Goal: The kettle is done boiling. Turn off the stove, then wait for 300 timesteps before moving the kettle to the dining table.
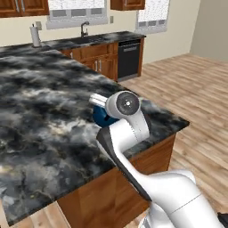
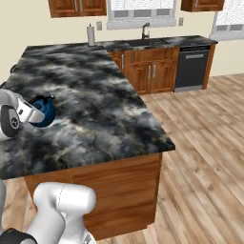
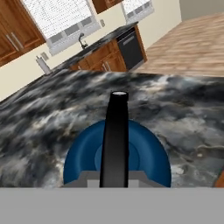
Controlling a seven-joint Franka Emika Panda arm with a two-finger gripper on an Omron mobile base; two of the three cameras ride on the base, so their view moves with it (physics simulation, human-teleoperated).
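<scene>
The small dark-blue kettle (image 2: 46, 112) is held low over the dining table (image 2: 95, 109), a dark marbled island top, near its front edge. In the left base view the kettle (image 1: 103, 116) peeks out from behind my white wrist. My gripper (image 2: 35, 111) comes at it from the left and is shut on the kettle's thin black handle (image 3: 115, 135), which runs up the middle of the hand view above the blue body (image 3: 144, 157). I cannot tell whether the kettle's base touches the top. The stove is out of view.
Behind the island runs a marbled counter with a sink faucet (image 2: 146, 29), a paper towel roll (image 2: 90, 35) and a black dishwasher (image 2: 192, 66). Wood floor (image 2: 205, 143) spreads to the right. The island's corner (image 1: 186, 122) is close to my arm.
</scene>
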